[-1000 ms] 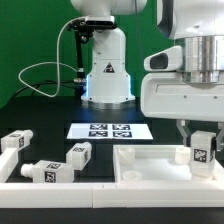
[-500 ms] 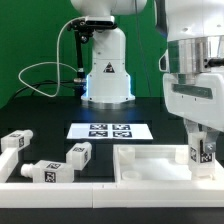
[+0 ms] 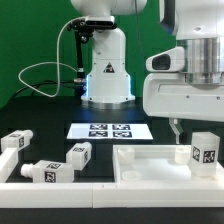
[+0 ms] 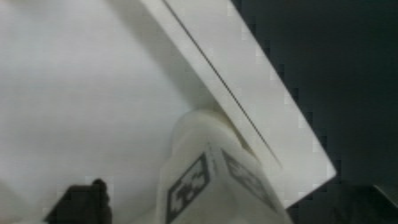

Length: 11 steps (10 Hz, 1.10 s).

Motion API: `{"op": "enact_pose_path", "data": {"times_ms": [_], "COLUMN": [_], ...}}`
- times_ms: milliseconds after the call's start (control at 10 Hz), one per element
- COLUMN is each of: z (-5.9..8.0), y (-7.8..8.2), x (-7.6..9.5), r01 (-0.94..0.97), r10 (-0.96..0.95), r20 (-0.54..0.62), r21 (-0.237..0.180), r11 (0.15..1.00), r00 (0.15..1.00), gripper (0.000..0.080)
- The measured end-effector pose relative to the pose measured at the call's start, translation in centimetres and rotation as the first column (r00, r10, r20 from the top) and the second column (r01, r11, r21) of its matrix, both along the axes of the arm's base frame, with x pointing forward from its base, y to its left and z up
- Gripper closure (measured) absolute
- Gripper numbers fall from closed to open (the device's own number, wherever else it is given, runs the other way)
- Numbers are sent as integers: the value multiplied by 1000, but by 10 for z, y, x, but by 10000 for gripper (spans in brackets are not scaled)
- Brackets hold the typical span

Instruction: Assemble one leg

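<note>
The gripper [image 3: 188,128] hangs above the leg [image 3: 203,151] now, and only one dark finger [image 3: 176,127] peeks out beneath the big white arm housing, up at about eleven o'clock from the block. The rest of the fingers sit behind the housing and the frame edge, so how wide they stand cannot be told from here. No finger touches the leg in the exterior view. In the wrist view the leg [image 4: 210,165] stands close under the camera, tags on its upright sides, with one dark fingertip [image 4: 79,201] off to its side and apart from it.

The leg stands upright inside the tray-shaped part [image 3: 150,166], over on the exterior view's right, its tag facing the camera. Three more legs wait on the exterior view's left: one [image 3: 14,143] at nine o'clock of the scene, one [image 3: 78,152] nearer the middle, one [image 3: 47,171] lying on its side by the front rail. The marker board [image 3: 109,130] lies flat behind them.

Against half a second ago: the fingers were down around the leg, hiding part of it. Now they have let go, and the leg shows whole and free in the same spot.
</note>
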<state>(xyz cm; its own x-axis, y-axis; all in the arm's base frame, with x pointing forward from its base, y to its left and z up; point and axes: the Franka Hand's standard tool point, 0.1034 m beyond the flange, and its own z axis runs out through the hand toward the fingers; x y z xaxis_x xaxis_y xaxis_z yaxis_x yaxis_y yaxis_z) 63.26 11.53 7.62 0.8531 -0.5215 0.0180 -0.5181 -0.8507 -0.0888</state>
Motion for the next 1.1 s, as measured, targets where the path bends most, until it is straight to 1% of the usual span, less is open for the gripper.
{"op": "enact_pose_path", "data": {"times_ms": [100,200,300,400,500,600,700,800,900,1100], "z": [0,0,0,3,4,3,3,3,3,3], "y": [-1,-1,-2,-1,1,0,-1,0,-2,-3], "x": [0,0,1,6,8,8,8,8,8,8], "r01": [-80,-114,-261,-449,-472,-405,-404,-365,-271,-147], "r10": [80,114,262,453,477,409,408,369,274,149], "r20": [5,7,17,36,48,48,47,49,48,47], "r21": [-7,-9,-35,-81,-89,-81,-83,-76,-67,-54], "r11": [997,993,965,890,877,911,911,928,960,988], "r00": [997,993,965,891,877,911,912,928,960,988], "gripper": [153,153,153,151,151,261,395,395,512,512]}}
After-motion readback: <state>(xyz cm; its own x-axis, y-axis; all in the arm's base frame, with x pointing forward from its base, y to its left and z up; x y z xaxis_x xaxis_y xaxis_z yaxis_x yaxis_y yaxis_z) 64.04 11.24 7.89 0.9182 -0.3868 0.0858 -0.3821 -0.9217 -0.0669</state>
